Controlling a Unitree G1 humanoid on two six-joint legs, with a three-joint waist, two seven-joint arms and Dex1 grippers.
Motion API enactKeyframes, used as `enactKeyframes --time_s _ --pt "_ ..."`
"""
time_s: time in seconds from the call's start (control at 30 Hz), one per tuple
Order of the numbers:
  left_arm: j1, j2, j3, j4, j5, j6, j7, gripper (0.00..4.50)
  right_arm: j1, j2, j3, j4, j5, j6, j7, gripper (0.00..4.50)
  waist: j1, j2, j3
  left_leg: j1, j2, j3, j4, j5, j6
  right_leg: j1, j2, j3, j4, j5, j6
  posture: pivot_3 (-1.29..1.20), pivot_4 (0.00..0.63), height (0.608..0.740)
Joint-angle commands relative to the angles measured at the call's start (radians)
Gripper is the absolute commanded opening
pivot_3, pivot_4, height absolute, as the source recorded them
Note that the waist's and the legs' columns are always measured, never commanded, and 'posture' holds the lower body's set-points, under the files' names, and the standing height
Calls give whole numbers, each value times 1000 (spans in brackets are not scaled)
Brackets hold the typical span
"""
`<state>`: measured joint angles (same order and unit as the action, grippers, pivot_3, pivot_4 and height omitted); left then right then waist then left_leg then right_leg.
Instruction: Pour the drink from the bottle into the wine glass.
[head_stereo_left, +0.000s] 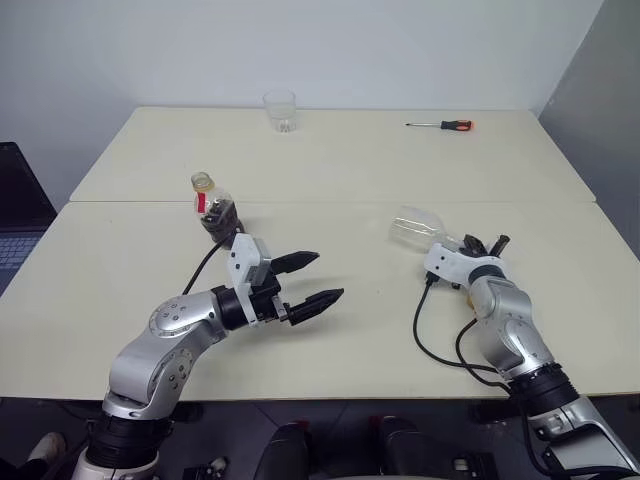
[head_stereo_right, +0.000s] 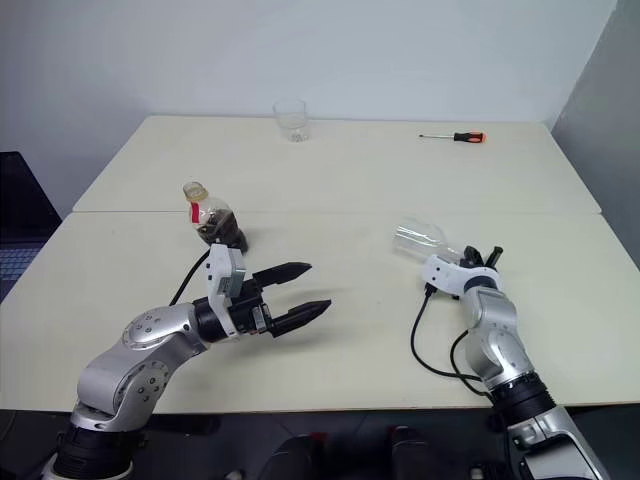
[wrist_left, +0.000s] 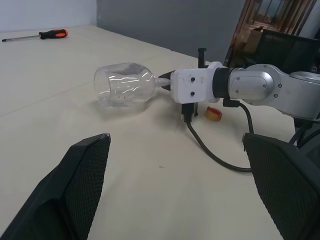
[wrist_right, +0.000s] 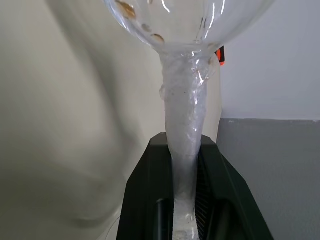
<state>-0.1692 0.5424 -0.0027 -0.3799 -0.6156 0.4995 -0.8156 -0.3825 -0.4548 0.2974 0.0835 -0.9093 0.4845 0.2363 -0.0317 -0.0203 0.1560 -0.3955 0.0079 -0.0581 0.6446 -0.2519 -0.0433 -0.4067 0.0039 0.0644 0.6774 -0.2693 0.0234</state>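
**Right gripper clamps the glass stem, bottle waits upright**

The glass (head_stereo_left: 418, 229) lies on its side on the table (head_stereo_left: 350, 170), bowl pointing away toward the far left, and the right gripper (wrist_right: 186, 200) has its two black fingers (wrist_right: 145, 200) pinched tight on the stem. From the wrist you see the stem running straight down between them, a few brown drops clinging inside the bowl.

Over on the left, the bottle (head_stereo_left: 213, 205) stands upright near the seam where the two tabletops meet, open yellowish neck on top, red label strip down its side, and the drink (head_stereo_left: 222, 217) sitting dark in the lower body. The left gripper (head_stereo_left: 310, 282) hangs just in front of it, nearer the robot, jaws spread wide and holding nothing, pointing across toward the glass.

Small yellow and red cap (wrist_left: 213, 113) lies on the table just beside the right wrist. At the far edge stand a tumbler (head_stereo_left: 281, 110), and off to the right, a screwdriver (head_stereo_left: 441, 125).
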Motion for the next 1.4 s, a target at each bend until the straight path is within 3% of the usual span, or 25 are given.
enactKeyframes --time_s 0.03,0.3,0.9,1.4 --pt "3 -2 19 -40 -18 -1 4 4500 -38 17 -12 -46 29 -39 -24 209 0 0 0 0 0 0 0 0 0 0 0 0 0 0 0 0 150 740" --pt "36 22 32 -66 -42 16 -18 4500 -95 102 -47 -73 165 -128 -49 209 -1 0 0 0 1 0 0 0 0 -1 0 0 0 0 0 0 150 740" --pt "91 20 86 -103 -106 55 32 4500 -109 369 -139 41 727 -360 52 209 -1 1 0 0 1 -1 0 0 0 -1 0 0 0 0 0 0 150 740" --pt "231 4 163 -217 -143 64 153 4500 -222 523 -140 311 889 -565 80 209 -1 1 1 0 1 -1 0 -1 0 -1 0 0 0 0 -1 0 150 740"
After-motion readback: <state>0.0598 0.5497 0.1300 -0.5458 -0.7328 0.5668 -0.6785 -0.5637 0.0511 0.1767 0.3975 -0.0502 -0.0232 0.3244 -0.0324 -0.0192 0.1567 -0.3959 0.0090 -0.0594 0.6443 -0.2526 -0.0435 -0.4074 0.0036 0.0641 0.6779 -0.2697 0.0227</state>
